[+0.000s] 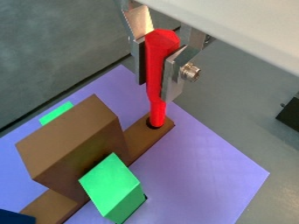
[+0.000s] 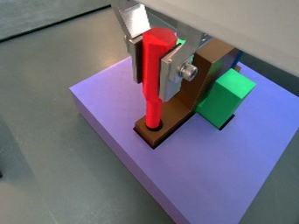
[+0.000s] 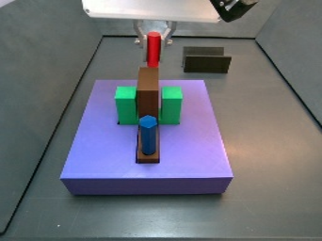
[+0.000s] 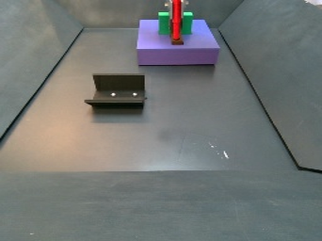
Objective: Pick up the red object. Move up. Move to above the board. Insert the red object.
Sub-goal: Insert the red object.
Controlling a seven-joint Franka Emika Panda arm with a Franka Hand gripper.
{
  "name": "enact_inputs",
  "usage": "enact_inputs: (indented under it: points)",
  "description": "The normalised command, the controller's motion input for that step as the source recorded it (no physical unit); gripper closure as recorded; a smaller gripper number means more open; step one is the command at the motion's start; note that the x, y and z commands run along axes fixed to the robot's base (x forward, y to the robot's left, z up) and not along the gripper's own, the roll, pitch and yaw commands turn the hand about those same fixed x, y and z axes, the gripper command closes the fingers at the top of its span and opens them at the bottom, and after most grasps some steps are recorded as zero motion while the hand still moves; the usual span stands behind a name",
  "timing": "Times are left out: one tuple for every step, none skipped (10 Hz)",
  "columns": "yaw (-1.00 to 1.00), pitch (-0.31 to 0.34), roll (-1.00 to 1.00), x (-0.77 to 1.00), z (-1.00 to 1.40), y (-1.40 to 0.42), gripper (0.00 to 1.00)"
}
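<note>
Red and slim, the red object (image 1: 158, 83) stands upright with its lower tip set in the end of the board (image 1: 70, 149), the long brown bar that rises to a taller block in its middle. The end effector (image 1: 160, 66) is clamped on the upper part of this peg: in both wrist views its silver fingers (image 2: 177, 70) press against the peg's two sides, with the peg's flat top showing between them.

The board lies along the middle of a purple platform (image 3: 189, 155), and everything else can be placed from it. Two green blocks (image 3: 126, 104) sit against the board's tall middle part, one on each side, touching it. In a side view a blue peg (image 3: 147, 135) stands upright in the board's end opposite the red object, so the two pegs mark the two ends of the bar with the tall block between them. In a wrist view only one green block (image 2: 228, 96) is plainly seen beside the board (image 2: 193, 101).

Well apart from the board, on the dark floor (image 4: 176, 122), stands the fixture (image 4: 117, 90), a dark L-shaped bracket. In a side view the same fixture (image 3: 205, 61) lies beyond the platform's far edge, past the red object (image 3: 152, 47) and the end effector (image 3: 152, 38).
</note>
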Motion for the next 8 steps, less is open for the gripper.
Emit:
enact_inputs:
  points:
    - [0.05, -0.051, 0.08, 0.01, -0.2, 0.0, 1.0]
    - [0.07, -0.066, 0.08, 0.0, -0.27, 0.0, 1.0]
    - [0.05, -0.076, 0.07, -0.13, -0.3, 0.0, 1.0]
    - [0.0, -0.051, 0.0, -0.26, -0.09, -0.01, 1.0]
    - [0.0, -0.071, 0.0, -0.29, 0.0, -0.08, 1.0]
    - [0.0, -0.087, -0.01, -0.16, 0.0, -0.08, 1.0]
    - [0.0, -0.067, -0.06, 0.0, 0.0, -0.03, 1.0]
    - [0.0, -0.05, 0.0, 0.11, -0.1, 0.0, 1.0]
